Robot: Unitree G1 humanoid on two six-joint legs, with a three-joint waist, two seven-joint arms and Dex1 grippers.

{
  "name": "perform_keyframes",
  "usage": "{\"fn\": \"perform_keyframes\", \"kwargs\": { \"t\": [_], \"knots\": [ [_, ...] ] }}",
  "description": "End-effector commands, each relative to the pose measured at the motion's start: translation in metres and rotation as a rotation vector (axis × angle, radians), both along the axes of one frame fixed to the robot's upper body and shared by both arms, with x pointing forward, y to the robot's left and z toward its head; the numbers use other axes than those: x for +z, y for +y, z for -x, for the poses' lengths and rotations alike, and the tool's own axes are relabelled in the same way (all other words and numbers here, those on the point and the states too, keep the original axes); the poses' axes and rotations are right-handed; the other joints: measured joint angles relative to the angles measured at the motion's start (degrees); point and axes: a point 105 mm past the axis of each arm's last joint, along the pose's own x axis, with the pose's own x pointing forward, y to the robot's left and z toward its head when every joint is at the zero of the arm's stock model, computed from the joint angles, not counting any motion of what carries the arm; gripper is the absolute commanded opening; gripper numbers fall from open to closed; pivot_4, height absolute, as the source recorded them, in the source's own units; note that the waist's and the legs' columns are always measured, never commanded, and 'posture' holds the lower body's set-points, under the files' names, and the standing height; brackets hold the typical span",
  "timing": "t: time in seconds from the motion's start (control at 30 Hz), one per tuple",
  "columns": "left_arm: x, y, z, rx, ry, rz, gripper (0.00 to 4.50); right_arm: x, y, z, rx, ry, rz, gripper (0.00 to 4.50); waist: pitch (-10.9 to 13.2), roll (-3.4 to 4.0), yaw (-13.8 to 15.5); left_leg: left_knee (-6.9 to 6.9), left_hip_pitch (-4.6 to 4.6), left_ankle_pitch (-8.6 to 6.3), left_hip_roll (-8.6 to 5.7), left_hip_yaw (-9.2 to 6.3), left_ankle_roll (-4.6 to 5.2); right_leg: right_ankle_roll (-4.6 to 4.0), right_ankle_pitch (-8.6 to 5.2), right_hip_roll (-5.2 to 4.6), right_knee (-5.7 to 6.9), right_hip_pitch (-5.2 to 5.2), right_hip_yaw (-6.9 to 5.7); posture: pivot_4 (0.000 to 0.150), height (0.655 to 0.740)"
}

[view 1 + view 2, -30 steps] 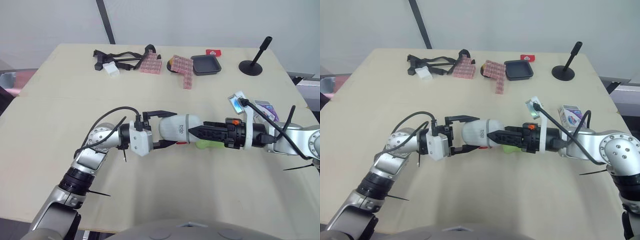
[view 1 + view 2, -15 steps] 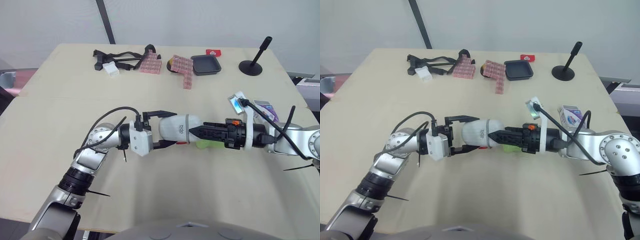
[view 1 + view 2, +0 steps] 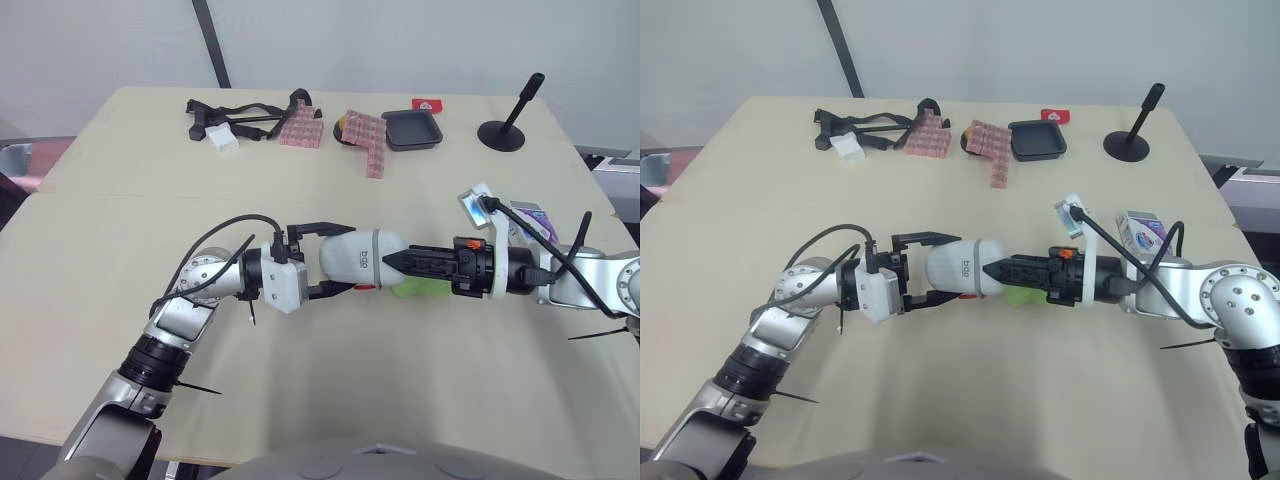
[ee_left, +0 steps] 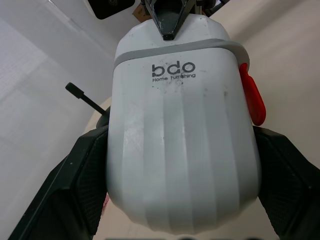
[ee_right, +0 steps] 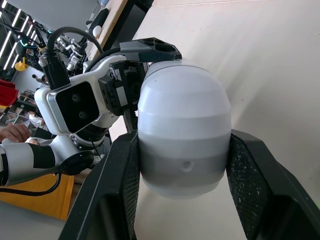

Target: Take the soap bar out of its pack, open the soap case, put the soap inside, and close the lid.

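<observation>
**Mia:** What do you see from the head?

**Ben:** A white soap case (image 3: 358, 258) is in the middle, over the bench (image 3: 120, 180). The left pincer (image 3: 335, 258) pinches one end. The right pincer (image 3: 392, 265) pinches the other end. The two arms point at each other.

**Mia:** Where is the soap?

**Ben:** A green soap bar (image 3: 418, 290) lies on the bench, just under the right pincer. Part of it is hidden. It is outside the case.

**Mia:** What else is there?

**Ben:** A little box (image 3: 1140, 229) sits near the right edge of the bench. Far back are a black tray (image 3: 412, 129) and a black stand (image 3: 505, 125).

**Mia:** Now the left wrist?

**Ben:** The case is big and close, with letters on it. The left pincer's fingers (image 4: 75, 200) press on both sides of it. A grey band goes round the case where the two halves meet, and they look shut. A red tab (image 4: 252, 97) sticks out on one side. The tip of the right pincer touches the far end.

**Mia:** And the right wrist?

**Ben:** The round end of the case sits between the right pincer's fingers (image 5: 112, 195), one on each side, touching it. The left pincer holds the far end behind it.
</observation>
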Motion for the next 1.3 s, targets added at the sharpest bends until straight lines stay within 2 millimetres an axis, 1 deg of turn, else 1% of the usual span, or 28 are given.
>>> {"fn": "perform_keyframes", "kwargs": {
  "t": [0.03, 0.37, 0.43, 0.5, 1.3],
  "knots": [
    [0.01, -0.003, 0.0, -0.005, -0.036, 0.035, 3.48, 0.01, 0.005, 0.008, 0.044, -0.011, -0.047, 1.98, 0.0, 0.0, 0.0, 0.0, 0.0, 0.0, 0.0, 0.0, 0.0, 0.0, 0.0, 0.0, 0.0, 0.0, 0.0, 0.15, 0.7374],
    [0.01, -0.003, 0.0, -0.005, -0.036, 0.035, 3.48, 0.01, 0.005, 0.008, 0.043, -0.01, -0.047, 1.98, 0.0, 0.0, 0.0, 0.0, 0.0, 0.0, 0.0, 0.0, 0.0, 0.0, 0.0, 0.0, -0.01, 0.0, 0.0, 0.15, 0.7374],
    [0.011, -0.003, 0.0, -0.001, -0.035, 0.035, 3.48, 0.021, 0.003, 0.016, 0.113, -0.012, -0.132, 1.98, 0.0, 0.0, 0.0, 0.0, -0.01, 0.0, 0.0, 0.0, 0.0, 0.0, 0.0, 0.0, -0.01, 0.0, -0.01, 0.15, 0.7374],
    [0.011, -0.003, -0.001, 0.001, -0.035, 0.035, 3.48, 0.027, 0.001, 0.02, 0.146, -0.011, -0.175, 1.98, 0.0, 0.0, 0.1, 0.0, -0.04, 0.0, 0.0, 0.0, 0.0, 0.0, 0.0, -0.01, -0.03, 0.0, -0.02, 0.15, 0.7374],
    [0.011, -0.002, -0.001, 0.001, -0.036, 0.036, 3.48, 0.028, -0.001, 0.02, 0.156, -0.006, -0.185, 1.98, 0.0, 0.0, 0.0, 0.0, -0.04, 0.0, 0.02, 0.0, 0.0, 0.0, -0.01, 0.0, -0.03, 0.01, -0.05, 0.15, 0.7374]
  ]
}}
